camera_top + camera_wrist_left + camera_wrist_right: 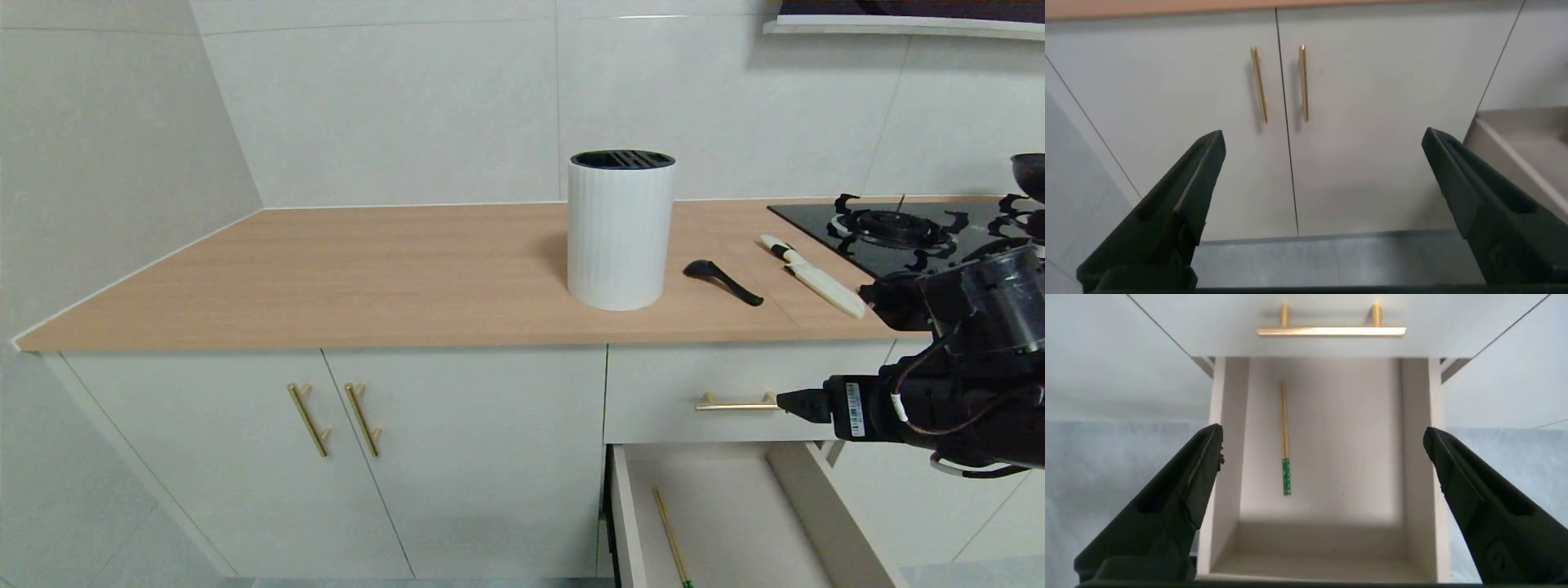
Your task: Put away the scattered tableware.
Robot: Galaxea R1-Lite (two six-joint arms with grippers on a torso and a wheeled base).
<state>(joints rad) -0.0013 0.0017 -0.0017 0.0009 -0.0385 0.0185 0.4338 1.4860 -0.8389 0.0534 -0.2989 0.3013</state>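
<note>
Chopstick (pixel 1284 441) in drawer (pixel 1417 457) under spread R claw (pixel 1323 441)

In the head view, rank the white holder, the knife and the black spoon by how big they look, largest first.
Largest: white holder.
Next: knife, longer than the spoon.
Smallest: black spoon.

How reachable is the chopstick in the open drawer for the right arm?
Probably yes: the right gripper hangs above the open drawer, fingers apart, with nothing covering the chopstick.
</note>
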